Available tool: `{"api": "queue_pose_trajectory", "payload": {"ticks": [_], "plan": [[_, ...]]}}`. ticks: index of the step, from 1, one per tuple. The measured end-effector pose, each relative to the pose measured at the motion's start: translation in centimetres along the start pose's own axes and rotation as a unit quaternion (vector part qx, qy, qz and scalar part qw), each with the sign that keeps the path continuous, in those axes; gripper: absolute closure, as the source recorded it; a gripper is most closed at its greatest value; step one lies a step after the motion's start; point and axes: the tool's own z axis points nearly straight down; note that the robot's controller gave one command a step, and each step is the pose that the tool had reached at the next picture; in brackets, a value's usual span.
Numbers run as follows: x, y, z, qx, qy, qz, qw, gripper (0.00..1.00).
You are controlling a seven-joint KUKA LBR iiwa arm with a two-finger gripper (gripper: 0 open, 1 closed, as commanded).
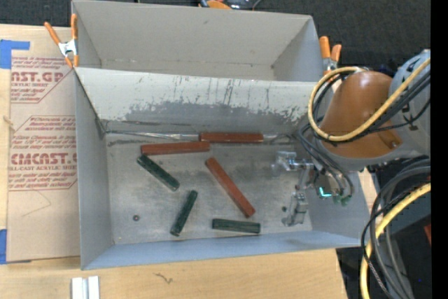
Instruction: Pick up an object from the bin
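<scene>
— jaws first: where are they?

— low at the right end of the bin (91, 171), over bare floor, on the end of the arm (357, 115) that reaches in from the right. whether they are released or clenched i cannot tell. the metal blurs into the grey floor. i see no stick between them.

— so what is nearest?

— two sticks, both to the left of the jaws. a green stick (236, 225) lies near the front wall, its long axis running left to right, with its right end toward the jaws. a red stick (229, 187) lies on a slant from upper left to lower right, and its lower end stops just above the green one's right end, near the jaws but apart from them.

— and the move turns on that?

— i'd judge so. either stick calls for a shift left, and the jaws would have to close across the long axis, not along it.

— the rest?

— two more reds (175, 148) lie end to end along the back wall, and two more greens (157, 173) sit well apart, further left.

— anything hidden?

— cables and the orange cover hide the bin's right wall. whether the jaws touch the floor i can't make out.
</scene>
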Motion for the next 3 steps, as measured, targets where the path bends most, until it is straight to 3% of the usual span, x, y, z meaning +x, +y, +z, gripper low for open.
{"api": "queue_pose_trajectory", "payload": {"ticks": [1,2,3], "plan": [[-2.0,8.7,7.0,-0.001,-0.0014,0.036,0.9994,0.00],[-2.1,8.2,6.6,0.000,-0.0042,0.039,0.9992,1.00],[-2.4,5.7,-7.9,0.000,-0.0083,0.044,0.9990,1.00]]}}
